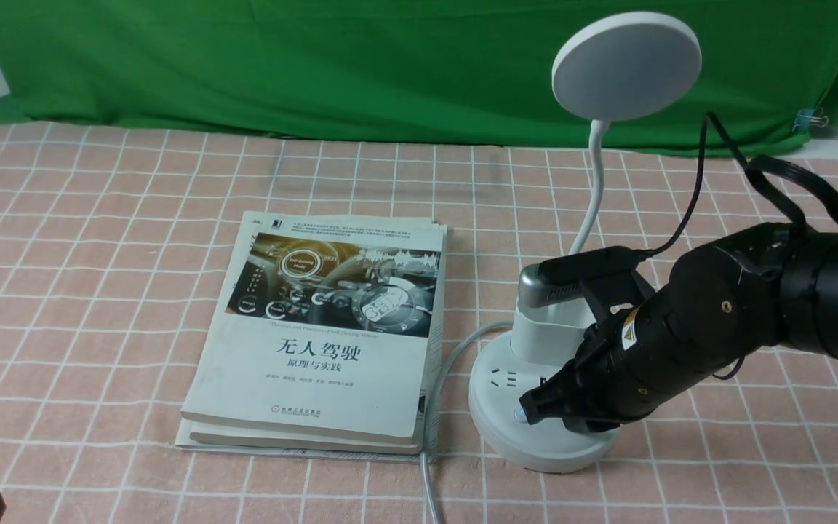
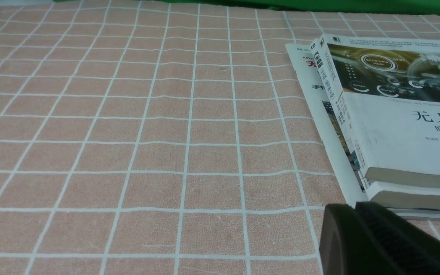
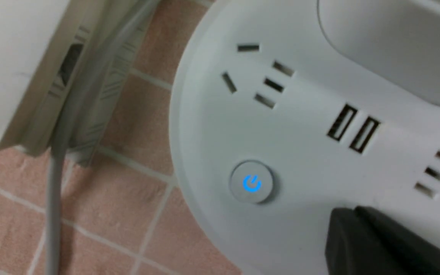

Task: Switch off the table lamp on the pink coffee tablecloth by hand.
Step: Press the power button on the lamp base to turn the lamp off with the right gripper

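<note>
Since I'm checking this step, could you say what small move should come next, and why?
Probably press the black right tool down where it is: its closed tip covers the second button's likely spot on the round white lamp base, beside the blue-lit round button.

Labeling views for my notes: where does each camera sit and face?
Front: between the arms, facing forward; lamp, books, right arm.
Left wrist: left arm, over tablecloth; left gripper shows.
Right wrist: right arm, down at lamp base; right gripper shows.
Front and right wrist share the lamp.
</note>
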